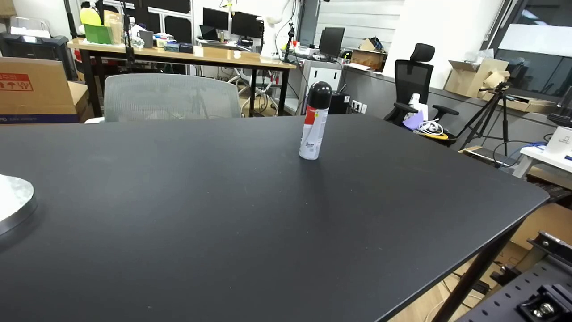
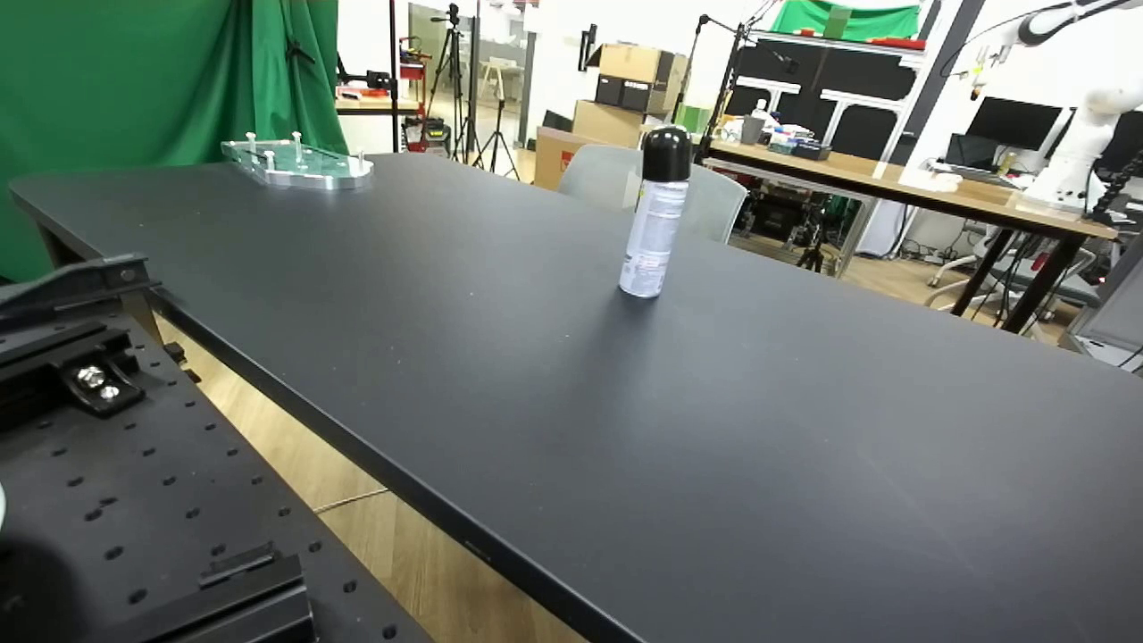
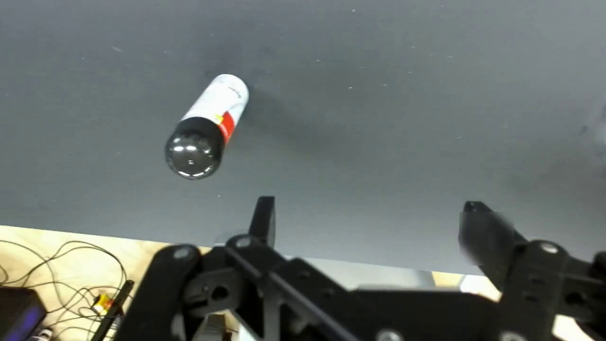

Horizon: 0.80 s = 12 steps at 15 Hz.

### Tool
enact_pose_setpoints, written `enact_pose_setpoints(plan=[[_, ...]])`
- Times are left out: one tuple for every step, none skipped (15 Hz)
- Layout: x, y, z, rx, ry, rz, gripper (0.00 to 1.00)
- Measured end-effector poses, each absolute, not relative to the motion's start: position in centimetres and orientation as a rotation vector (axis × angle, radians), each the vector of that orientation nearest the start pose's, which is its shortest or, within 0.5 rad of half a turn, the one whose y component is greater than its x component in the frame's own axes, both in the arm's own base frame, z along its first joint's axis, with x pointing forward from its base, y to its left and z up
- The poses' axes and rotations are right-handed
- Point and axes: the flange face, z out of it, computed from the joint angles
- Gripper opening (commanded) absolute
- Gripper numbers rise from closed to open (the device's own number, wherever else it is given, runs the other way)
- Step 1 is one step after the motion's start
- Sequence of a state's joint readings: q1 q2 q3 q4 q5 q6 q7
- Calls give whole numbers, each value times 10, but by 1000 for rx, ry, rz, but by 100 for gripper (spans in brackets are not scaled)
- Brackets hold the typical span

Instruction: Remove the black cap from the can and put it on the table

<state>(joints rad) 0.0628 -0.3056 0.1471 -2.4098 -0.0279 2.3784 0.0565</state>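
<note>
The can (image 1: 313, 134) stands upright on the black table (image 1: 201, 214); it also shows in an exterior view (image 2: 654, 237) and in the wrist view (image 3: 218, 102). The glossy black cap (image 1: 320, 95) sits on top of the can, seen too in an exterior view (image 2: 666, 154) and the wrist view (image 3: 195, 147). My gripper (image 3: 371, 201) is open with nothing between its fingers. In the wrist view the can and cap lie up and left of the left finger, apart from it. The gripper is out of view in both exterior views.
A clear plate with short posts (image 2: 299, 170) lies at the table's end. A white object with a metal rim (image 1: 18, 210) shows at the left edge. A grey mesh chair (image 1: 172, 96) stands behind the table. A perforated black mounting plate (image 2: 179, 464) adjoins the table. Cables (image 3: 71, 265) lie beyond the edge.
</note>
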Motion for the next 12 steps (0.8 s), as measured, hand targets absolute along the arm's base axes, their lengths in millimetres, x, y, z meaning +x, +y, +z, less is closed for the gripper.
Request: enact_pose_setpoints(plan=[[465, 85, 451, -3148, -240, -438, 100], [470, 71, 448, -3165, -218, -432, 100], [475, 57, 445, -3181, -202, -422, 100], [479, 45, 441, -3194, -192, -411, 100], [484, 34, 439, -3204, -184, -399, 100], [488, 24, 436, -3213, -175, -385, 100], [493, 15, 433, -3217, -147, -371, 100], [497, 6, 431, -3219, -115, -361, 100], [500, -1, 429, -3220, -94, -353, 100], [503, -5, 428, -3220, -83, -349, 100], [504, -6, 427, -3221, -79, -346, 100], [504, -5, 427, -3221, -79, -345, 100]])
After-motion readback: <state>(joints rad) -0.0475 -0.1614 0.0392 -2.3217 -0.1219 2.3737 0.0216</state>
